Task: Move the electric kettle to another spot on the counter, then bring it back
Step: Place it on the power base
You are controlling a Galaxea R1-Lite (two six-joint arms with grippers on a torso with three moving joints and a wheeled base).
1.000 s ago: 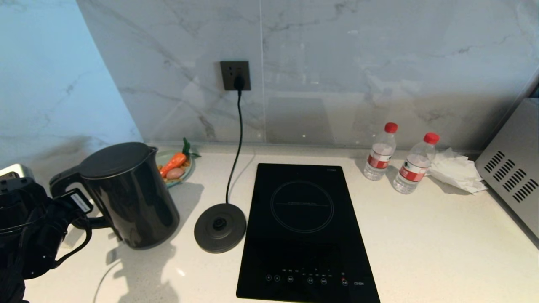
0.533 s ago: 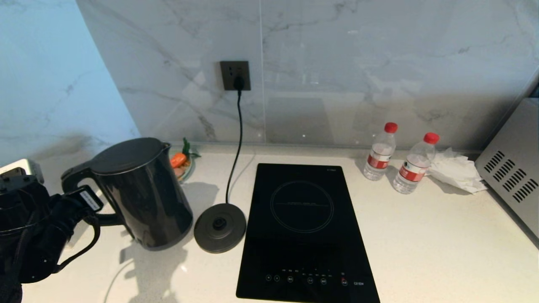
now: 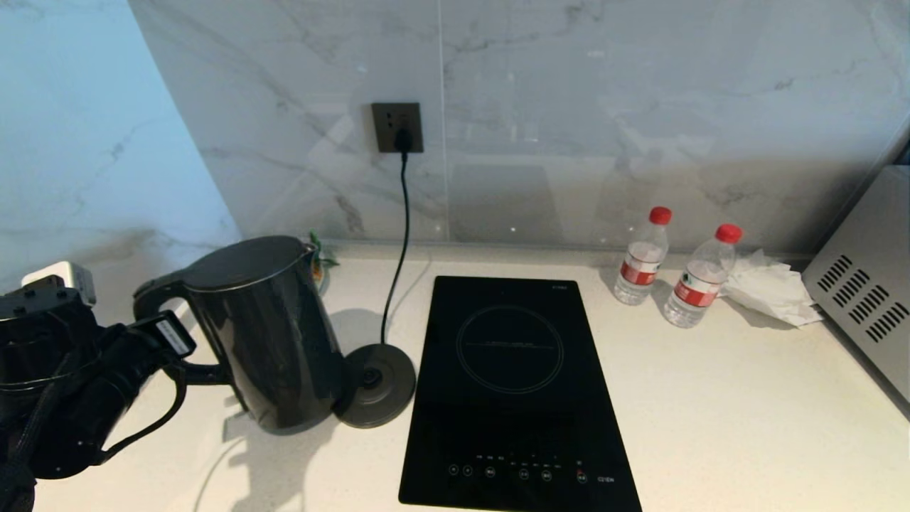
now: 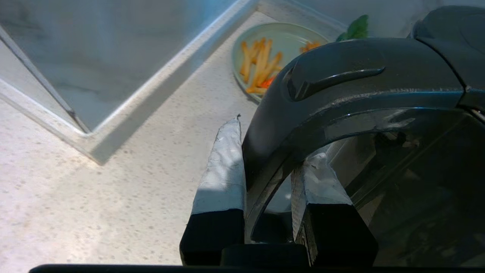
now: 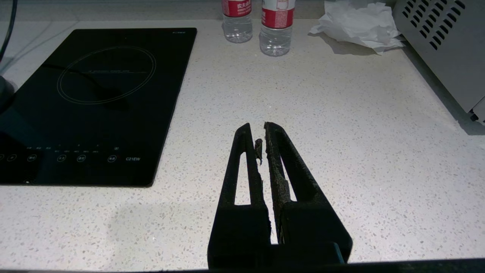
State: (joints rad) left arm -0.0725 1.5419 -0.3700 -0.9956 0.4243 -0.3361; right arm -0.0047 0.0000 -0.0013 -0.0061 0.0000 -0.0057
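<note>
The glossy black electric kettle (image 3: 274, 334) hangs slightly tilted at the left of the counter (image 3: 711, 398), and its bottom overlaps the left edge of the round black base disc (image 3: 380, 380). My left gripper (image 3: 174, 340) is shut on the kettle's loop handle (image 4: 341, 87). In the left wrist view the gripper (image 4: 274, 140) has one taped finger (image 4: 223, 170) outside the loop and one inside it. My right gripper (image 5: 257, 125) is shut on nothing, high over bare counter (image 5: 379, 151) to the right of the hob, out of the head view.
A black induction hob (image 3: 512, 391) lies right of the base disc, whose cord runs up to a wall socket (image 3: 397, 128). Two water bottles (image 3: 642, 256), crumpled tissue (image 3: 771, 288) and a grey appliance (image 3: 864, 291) stand at the right. A plate of food (image 4: 280, 41) sits behind the kettle.
My left gripper has carried the kettle to the right, from the counter's left end up to the base disc. The kettle now hides most of the plate behind it.
</note>
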